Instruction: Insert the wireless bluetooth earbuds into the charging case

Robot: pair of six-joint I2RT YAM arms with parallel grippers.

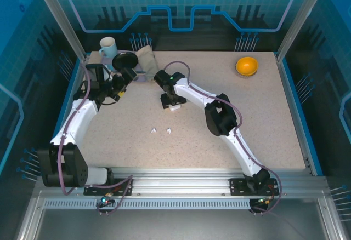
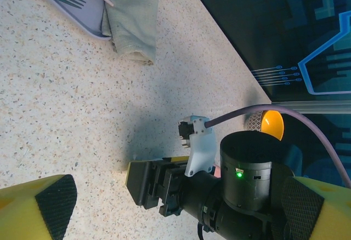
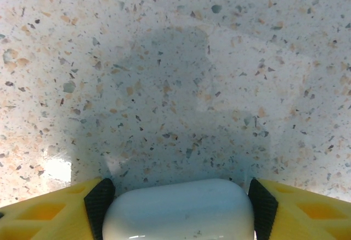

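Top view looks down; wrist views hug tabletop [image 1: 263,119]

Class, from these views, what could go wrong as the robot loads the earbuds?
The right gripper pinches the smooth, rounded charging case at its fingertips; it may slip. The white earbuds lie loose and tiny on the table; a pick might flick them away. The open left gripper faces the right arm closely; they might collide.

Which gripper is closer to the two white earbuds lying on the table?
Right. The right gripper, holding a white case, is just behind the earbuds; the left gripper is farther off, back-left near the cloth.
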